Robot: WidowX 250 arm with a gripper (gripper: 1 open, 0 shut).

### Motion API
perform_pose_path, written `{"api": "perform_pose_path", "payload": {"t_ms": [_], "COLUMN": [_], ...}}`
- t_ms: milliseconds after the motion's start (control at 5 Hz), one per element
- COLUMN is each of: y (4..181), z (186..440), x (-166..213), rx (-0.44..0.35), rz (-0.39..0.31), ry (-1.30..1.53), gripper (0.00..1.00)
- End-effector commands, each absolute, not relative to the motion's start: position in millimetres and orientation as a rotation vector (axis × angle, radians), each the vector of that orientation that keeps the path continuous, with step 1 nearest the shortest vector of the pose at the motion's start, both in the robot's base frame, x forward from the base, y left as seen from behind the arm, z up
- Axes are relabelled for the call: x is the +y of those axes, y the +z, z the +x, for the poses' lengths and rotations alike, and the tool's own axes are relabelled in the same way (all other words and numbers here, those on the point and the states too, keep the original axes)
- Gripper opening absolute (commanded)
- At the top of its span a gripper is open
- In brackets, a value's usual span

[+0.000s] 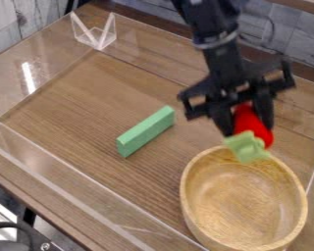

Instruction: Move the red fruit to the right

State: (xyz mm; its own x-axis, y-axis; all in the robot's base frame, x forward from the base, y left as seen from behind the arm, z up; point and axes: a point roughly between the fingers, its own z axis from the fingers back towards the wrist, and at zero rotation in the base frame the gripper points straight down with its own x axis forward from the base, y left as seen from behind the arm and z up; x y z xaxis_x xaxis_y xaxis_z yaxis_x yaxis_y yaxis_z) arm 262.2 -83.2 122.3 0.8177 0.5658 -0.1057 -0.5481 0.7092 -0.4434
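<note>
The red fruit [254,125], a small strawberry-like toy with a light green leafy cap pointing down, hangs in the air above the far rim of the wooden bowl [246,201]. My gripper [246,115] points steeply down and is shut on the fruit, its black fingers [227,113] clamped on either side of the red body. The bowl below is at the lower right of the table and holds nothing I can see.
A long green rectangular block [145,130] lies on the wooden table [81,93], left of the bowl. Clear acrylic walls [94,31] border the table at the back left and along the front left edge.
</note>
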Motion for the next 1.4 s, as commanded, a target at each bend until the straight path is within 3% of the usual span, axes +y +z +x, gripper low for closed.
{"api": "perform_pose_path", "payload": {"t_ms": [0, 600, 1200], "y": [135.3, 114.6, 88.4], "z": [290, 339, 370], "x": [-70, -57, -58], "rx": [-0.124, -0.227, -0.304], "rz": [-0.513, -0.494, -0.453], "ry": [0.656, 0.857, 0.939], "gripper": [0.0, 0.0, 0.0]}}
